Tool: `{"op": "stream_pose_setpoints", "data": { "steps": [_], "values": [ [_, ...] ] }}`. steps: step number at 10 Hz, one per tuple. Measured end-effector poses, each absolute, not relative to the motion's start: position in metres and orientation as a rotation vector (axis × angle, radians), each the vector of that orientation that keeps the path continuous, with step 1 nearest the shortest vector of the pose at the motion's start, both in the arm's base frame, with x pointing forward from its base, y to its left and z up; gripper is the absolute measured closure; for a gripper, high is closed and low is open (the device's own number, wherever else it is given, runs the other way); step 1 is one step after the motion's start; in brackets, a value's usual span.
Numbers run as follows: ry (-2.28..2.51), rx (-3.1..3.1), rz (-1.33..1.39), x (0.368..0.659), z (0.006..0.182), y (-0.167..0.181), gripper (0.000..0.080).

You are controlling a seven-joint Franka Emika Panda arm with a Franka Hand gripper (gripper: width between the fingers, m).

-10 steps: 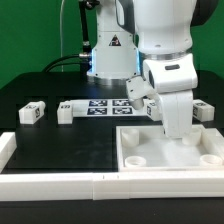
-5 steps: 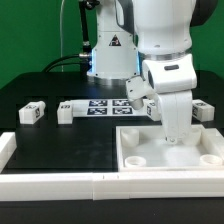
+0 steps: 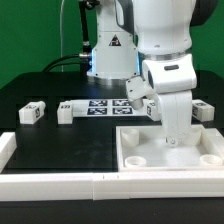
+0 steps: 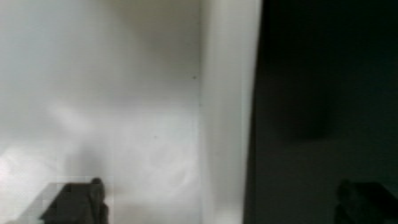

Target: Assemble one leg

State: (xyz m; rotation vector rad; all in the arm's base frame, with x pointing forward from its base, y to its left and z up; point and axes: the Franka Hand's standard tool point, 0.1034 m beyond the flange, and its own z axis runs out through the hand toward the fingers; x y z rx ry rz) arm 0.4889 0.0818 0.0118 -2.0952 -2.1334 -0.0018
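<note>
The white square panel lies at the exterior view's right. My gripper is lowered onto the panel's far edge, a fingertip visible below the hand. In the wrist view my gripper is open, with one dark fingertip over the white panel surface and the other over the black table. It holds nothing. Two small white legs lie at the left. Another leg lies to the right of the arm, and one more just behind the hand.
The marker board lies flat between the legs and the arm. A white rail runs along the table's front edge, with a white corner piece at the left. The robot base stands at the back.
</note>
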Motion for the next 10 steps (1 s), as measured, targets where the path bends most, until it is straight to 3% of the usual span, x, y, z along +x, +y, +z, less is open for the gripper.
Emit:
{"op": "stream_pose_setpoints", "data": {
  "steps": [1, 6, 10],
  "values": [
    [-2.127, -2.103, -0.002, 0.489, 0.012, 0.082, 0.0151],
    [-1.982, -2.366, -0.071, 0.46, 0.067, 0.094, 0.0151],
    [-1.771, -2.51, -0.059, 0.458, 0.064, 0.095, 0.0151]
  ]
}}
